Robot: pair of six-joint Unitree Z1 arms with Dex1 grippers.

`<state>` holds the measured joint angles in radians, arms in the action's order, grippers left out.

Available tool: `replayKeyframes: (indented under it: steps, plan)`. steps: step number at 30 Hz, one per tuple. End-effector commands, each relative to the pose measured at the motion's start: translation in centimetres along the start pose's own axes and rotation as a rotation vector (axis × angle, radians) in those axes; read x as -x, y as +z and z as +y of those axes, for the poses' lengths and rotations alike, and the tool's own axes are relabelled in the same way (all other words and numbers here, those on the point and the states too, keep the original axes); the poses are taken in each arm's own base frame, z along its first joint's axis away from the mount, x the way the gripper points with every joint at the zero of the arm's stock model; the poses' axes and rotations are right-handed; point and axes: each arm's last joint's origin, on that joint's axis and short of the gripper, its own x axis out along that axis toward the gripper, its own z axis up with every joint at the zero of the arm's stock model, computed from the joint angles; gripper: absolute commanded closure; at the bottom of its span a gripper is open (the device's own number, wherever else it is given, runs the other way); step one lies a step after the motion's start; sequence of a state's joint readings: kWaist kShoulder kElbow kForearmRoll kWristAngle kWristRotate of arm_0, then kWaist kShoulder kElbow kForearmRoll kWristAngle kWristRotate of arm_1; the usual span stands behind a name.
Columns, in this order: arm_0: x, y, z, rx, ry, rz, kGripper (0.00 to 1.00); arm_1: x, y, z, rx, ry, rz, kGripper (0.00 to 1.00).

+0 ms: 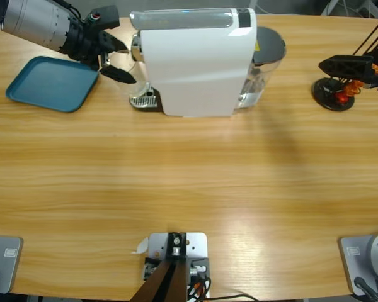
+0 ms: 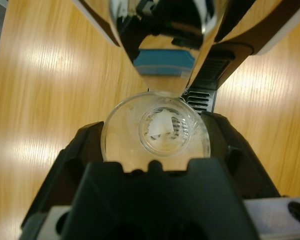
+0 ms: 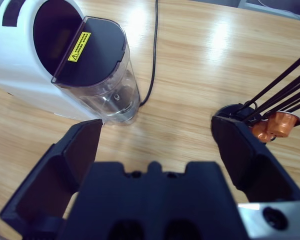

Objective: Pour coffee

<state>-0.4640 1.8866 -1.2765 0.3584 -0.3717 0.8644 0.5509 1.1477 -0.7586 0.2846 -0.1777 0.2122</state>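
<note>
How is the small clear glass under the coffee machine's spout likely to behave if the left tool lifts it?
The glass looks smooth and hard, so it may slip between the left tool's black fingers unless squeezed firmly. It appears empty, with no dark liquid visible, so probably light. It sits close under the chrome spout, so lifting straight up risks a knock; it is likely fragile.

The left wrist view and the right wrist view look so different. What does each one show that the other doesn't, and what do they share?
Only the left wrist view shows the clear glass between the left gripper jaws, under the machine's shiny spout; no coffee is visible in it. Only the right wrist view shows the water tank, a black cable, the orange capsules on their rack, and the open right gripper. Both show the white coffee machine and the wooden table.
</note>
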Motion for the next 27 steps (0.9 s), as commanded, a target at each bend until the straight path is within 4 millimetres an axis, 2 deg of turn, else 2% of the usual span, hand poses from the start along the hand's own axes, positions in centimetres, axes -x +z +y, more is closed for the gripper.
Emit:
replayKeyframes:
  steps: [1,20,27]
  plan:
    - [-2.7,0.3,-0.5,-0.007,-0.055,0.004,1.0,-0.7,-0.3,-0.1,0.01,0.005,0.025,0.0]
    - [-4.1,0.7,-0.4,-0.009,-0.072,0.007,1.0,-0.7,-0.4,-0.1,0.009,0.0,0.028,0.0]
    - [-3.9,0.9,-0.4,-0.001,-0.069,0.002,1.0,-0.6,-0.4,-0.2,0.007,0.001,0.024,0.0]
